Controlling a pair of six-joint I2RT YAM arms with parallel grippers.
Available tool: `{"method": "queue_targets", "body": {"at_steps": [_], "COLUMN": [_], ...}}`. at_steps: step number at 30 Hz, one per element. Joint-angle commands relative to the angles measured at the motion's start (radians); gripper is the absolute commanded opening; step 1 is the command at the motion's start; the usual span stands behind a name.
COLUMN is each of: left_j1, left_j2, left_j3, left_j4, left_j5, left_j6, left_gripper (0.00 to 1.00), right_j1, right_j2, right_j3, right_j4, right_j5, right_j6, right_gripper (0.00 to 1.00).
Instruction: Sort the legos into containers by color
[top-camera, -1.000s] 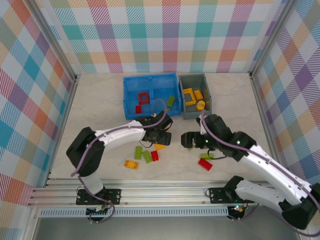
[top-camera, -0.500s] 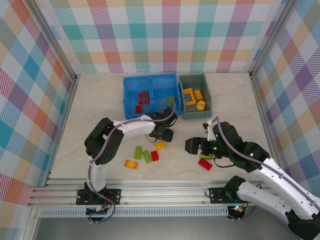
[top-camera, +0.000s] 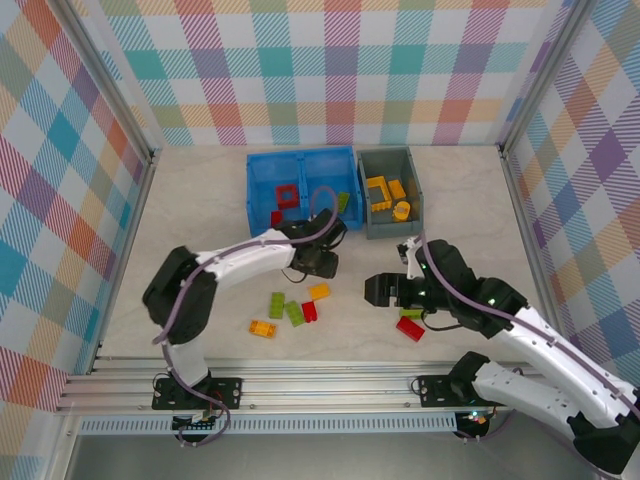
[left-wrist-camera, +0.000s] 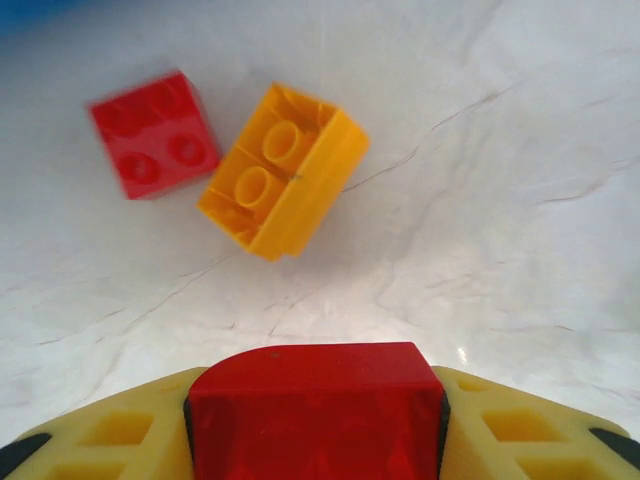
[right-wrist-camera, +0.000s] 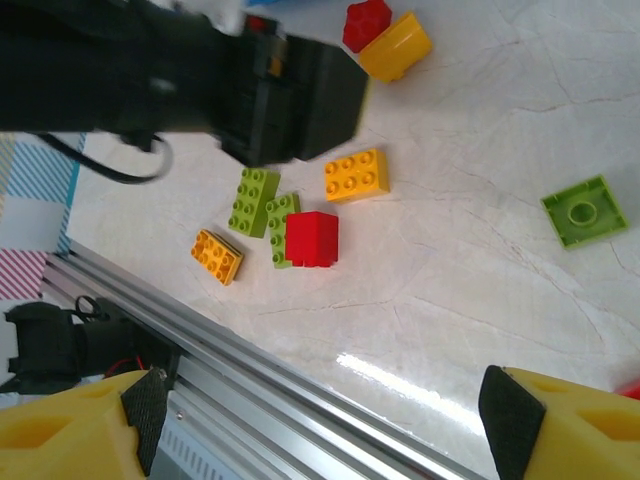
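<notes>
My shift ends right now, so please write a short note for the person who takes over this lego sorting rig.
Left pincer: shut on a red lego, over the table near the blue bin.
Right pincer: open, holding nothing.
Done: red pieces in the blue bin's left compartment, a green piece in its right, yellow ones in the grey bin.
To do: several loose legos on the table, red, green and orange, plus the held one.
</notes>
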Motion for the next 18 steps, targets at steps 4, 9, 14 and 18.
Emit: {"method": "queue_targets", "body": {"at_steps": [4, 9, 14, 18], "left_j1": [0.162, 0.324, 0.409, 0.455], "left_j2": [-0.149, -0.080, 0.071, 0.184], "left_j3": [0.063, 0.152, 0.266, 0.341], "left_j4": [-0.156, -0.118, -0.061, -0.040], "left_j5": [-0.018, 0.055, 0.124, 0.166], "left_j6": [-0.001, -0.001, -0.017, -0.056], "left_gripper": [0.47, 0.47, 0.47, 0.46], "right_j1": [0.132, 0.222, 0.274, 0.282], "right_j2": [0.147, 0.273, 0.376, 0.421], "right_j3": [0.126, 0.170, 0.209, 0.240], "right_j4": [0.145, 0.283, 0.382, 0.386], "right_j5": [0.123, 0.274, 0.390, 0.400], "right_j6": [-0.121, -0.154, -0.177, -0.163], "right_gripper": [0.81, 0.80, 0.79, 0.79]}}
